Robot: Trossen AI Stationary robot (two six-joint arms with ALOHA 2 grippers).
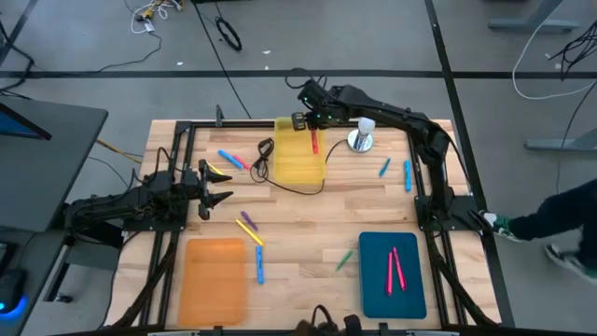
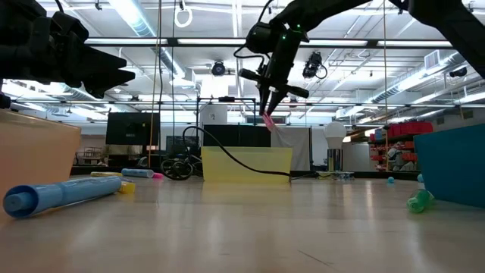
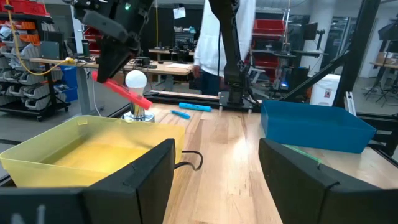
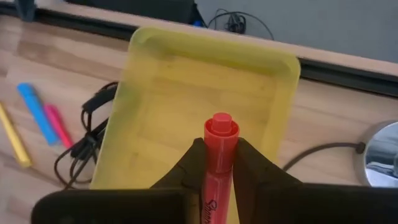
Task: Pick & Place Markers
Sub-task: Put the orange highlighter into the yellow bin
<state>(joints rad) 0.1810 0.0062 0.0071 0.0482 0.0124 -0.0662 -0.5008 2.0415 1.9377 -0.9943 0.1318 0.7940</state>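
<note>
My right gripper (image 1: 313,128) hangs over the far part of the yellow tray (image 1: 297,161), shut on a pink-red marker (image 4: 221,163). The same marker (image 2: 269,121) shows tilted below the fingers in the low view. My left gripper (image 1: 220,187) waits open at the table's left side, its fingers level and nothing between them. Other markers lie flat on the wood: a blue and a pink one (image 1: 231,160) left of the yellow tray, two blue ones (image 1: 396,172) at the right, and purple, yellow, blue and green ones toward the near side. My right gripper pinches the marker's barrel (image 4: 219,177) between its two fingers, with the capped end (image 4: 222,126) sticking out past the fingertips. The fingers slant down from above, and the marker runs along them. It hangs tilted, lifted clear above the yellow tray.
An orange tray (image 1: 215,280) lies near left. A teal tray (image 1: 373,280) near right holds two pink markers. A white dome on a silver base (image 1: 361,137) stands right of the yellow tray. A thin black cable (image 1: 280,182) loops by the yellow tray's left and near sides.
</note>
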